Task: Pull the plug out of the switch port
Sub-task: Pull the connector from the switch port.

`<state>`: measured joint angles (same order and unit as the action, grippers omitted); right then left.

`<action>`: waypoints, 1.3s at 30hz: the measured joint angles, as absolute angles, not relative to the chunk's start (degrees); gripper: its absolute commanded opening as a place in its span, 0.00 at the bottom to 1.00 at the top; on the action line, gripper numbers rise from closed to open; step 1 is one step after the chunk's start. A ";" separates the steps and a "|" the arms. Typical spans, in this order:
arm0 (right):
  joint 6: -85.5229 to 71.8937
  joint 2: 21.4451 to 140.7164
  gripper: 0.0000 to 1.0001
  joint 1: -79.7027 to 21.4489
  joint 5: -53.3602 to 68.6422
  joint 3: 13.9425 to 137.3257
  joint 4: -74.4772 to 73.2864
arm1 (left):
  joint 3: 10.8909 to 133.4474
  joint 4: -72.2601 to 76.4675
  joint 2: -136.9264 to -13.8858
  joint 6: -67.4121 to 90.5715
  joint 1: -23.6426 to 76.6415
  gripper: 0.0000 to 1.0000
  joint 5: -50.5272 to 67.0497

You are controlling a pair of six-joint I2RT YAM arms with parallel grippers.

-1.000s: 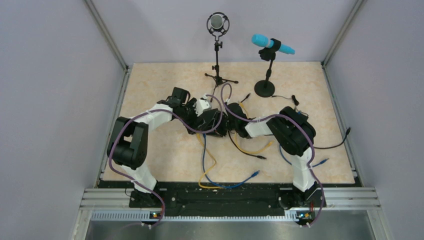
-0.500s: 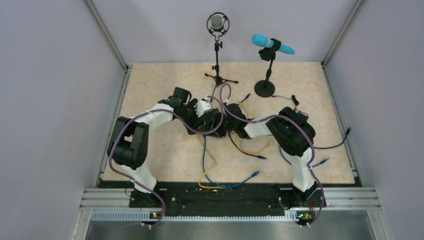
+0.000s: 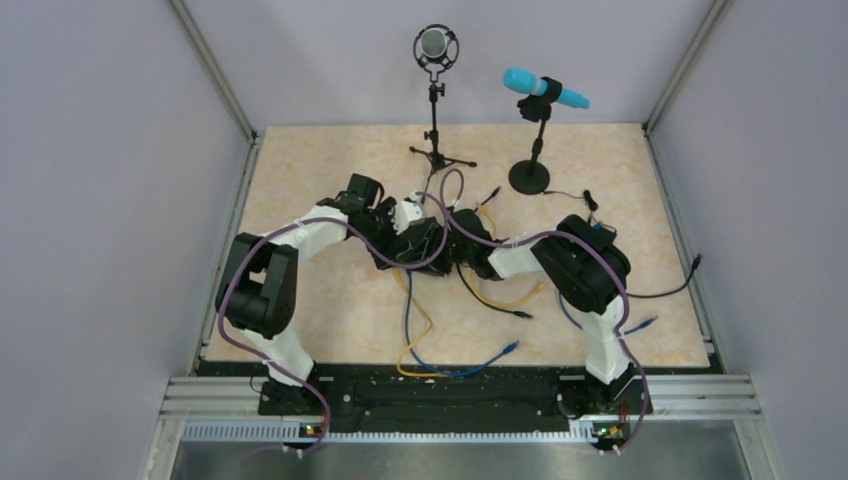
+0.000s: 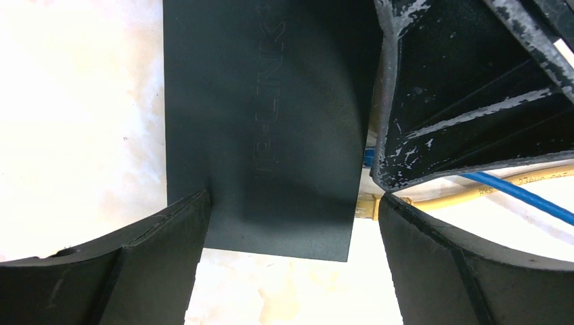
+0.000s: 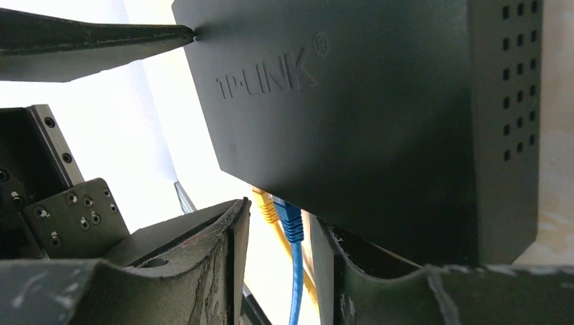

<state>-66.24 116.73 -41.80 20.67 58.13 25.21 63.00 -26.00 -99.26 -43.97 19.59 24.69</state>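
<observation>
Top view evenly lit, sharp; wrist views blow out the table (image 4: 81, 101), switch (image 4: 264, 122) dark.

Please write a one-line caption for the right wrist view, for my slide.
Close-up: right gripper straddles the blue plug, beside a yellow plug, in the black TP-LINK switch.

One switch box (image 4: 264, 122); two microphones, a grey microphone (image 3: 434, 43) and a turquoise microphone (image 3: 545, 88); two plugs at the switch, a blue plug (image 5: 290, 220) and a yellow plug (image 5: 265, 203).
</observation>
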 measured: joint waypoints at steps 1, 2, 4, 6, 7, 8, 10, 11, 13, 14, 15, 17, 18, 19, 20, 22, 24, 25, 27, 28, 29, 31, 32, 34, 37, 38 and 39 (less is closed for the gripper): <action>-66.24 116.64 0.38 -41.85 20.36 57.80 25.52 | 63.00 -25.98 -99.26 -43.97 19.59 0.97 24.67; -66.24 116.62 0.38 -41.89 20.21 57.71 25.67 | 63.00 -26.00 -99.29 -43.99 19.62 0.96 24.62; -66.24 116.62 0.35 -41.91 19.99 57.74 25.69 | 63.77 -26.72 -99.83 -43.99 19.64 0.95 24.53; -66.35 116.66 0.34 -41.89 19.97 57.74 25.67 | 64.82 -27.20 -100.57 -43.70 19.66 0.95 24.40; -66.63 116.79 0.34 -41.89 20.01 57.76 25.78 | 64.99 -27.16 -100.68 -43.66 19.68 0.95 24.38; -66.74 116.84 0.33 -41.89 20.01 57.76 25.82 | 65.04 -27.11 -100.77 -43.64 19.70 0.94 24.32; -67.16 116.88 0.32 -41.89 19.88 57.78 25.80 | 65.04 -27.14 -100.77 -43.66 19.75 0.94 24.21; -67.18 116.90 0.32 -41.89 19.88 57.78 25.80 | 65.04 -27.16 -100.77 -43.66 19.77 0.94 24.18; -67.55 117.03 0.32 -41.89 19.86 57.78 26.00 | 65.04 -27.16 -100.77 -43.68 19.79 0.94 24.14; -67.79 117.16 0.32 -41.89 20.12 57.78 26.46 | 65.06 -27.18 -100.77 -43.68 19.79 0.94 24.14; -67.96 117.30 0.32 -41.89 20.38 57.78 26.89 | 65.06 -27.20 -100.77 -43.79 19.79 0.94 24.14; -68.16 117.47 0.32 -41.87 20.88 57.74 27.42 | 65.06 -27.27 -100.77 -44.10 19.79 0.95 24.16; -68.16 117.54 0.30 -41.87 21.10 57.74 27.62 | 65.06 -27.31 -100.77 -44.25 19.79 0.96 24.23; -68.14 117.58 0.27 -41.85 21.21 57.74 27.68 | 65.06 -27.35 -100.77 -44.42 19.77 0.96 24.36; -68.14 117.62 0.26 -41.85 21.28 57.74 27.70 | 65.06 -27.44 -100.77 -44.53 19.77 0.96 24.45; -68.12 117.80 0.17 -41.82 21.30 57.74 27.75 | 65.06 -27.53 -100.77 -44.62 19.84 0.97 24.62; -68.07 117.97 0.14 -41.80 21.04 57.74 27.49 | 65.06 -27.70 -100.77 -44.82 20.03 0.98 24.69; -68.16 118.15 0.14 -41.76 21.04 57.74 27.46 | 65.06 -27.73 -100.77 -44.86 20.16 0.98 24.69; -68.18 118.19 0.13 -41.71 21.12 57.74 27.44 | 65.06 -27.79 -100.77 -44.93 20.45 0.98 24.67; -68.18 118.21 0.08 -41.67 21.15 57.74 27.46 | 65.06 -27.77 -100.77 -44.93 20.56 0.98 24.64; -68.18 118.24 0.03 -41.60 21.28 57.74 27.49 | 65.06 -27.79 -100.77 -44.93 20.64 0.97 24.60; -68.18 118.26 0.00 -41.52 21.43 57.74 27.53 | 65.08 -27.88 -100.79 -44.93 20.73 0.97 24.51; -68.16 118.26 0.00 -41.47 21.52 57.74 27.53 | 65.12 -27.90 -100.79 -44.93 20.73 0.96 24.43; -68.14 118.26 0.00 -41.45 21.56 57.71 27.53 | 65.19 -27.92 -100.88 -44.91 20.78 0.95 24.32; -67.68 118.26 0.00 -41.45 21.50 57.36 28.05 | 65.19 -27.83 -100.90 -44.91 20.84 0.93 23.92; -67.44 118.26 0.00 -41.45 21.50 57.36 28.05 | 65.19 -27.83 -100.92 -44.88 20.88 0.93 23.70; -67.05 118.26 0.00 -41.45 21.52 57.36 28.05 | 65.21 -27.75 -100.95 -44.91 20.95 0.93 23.46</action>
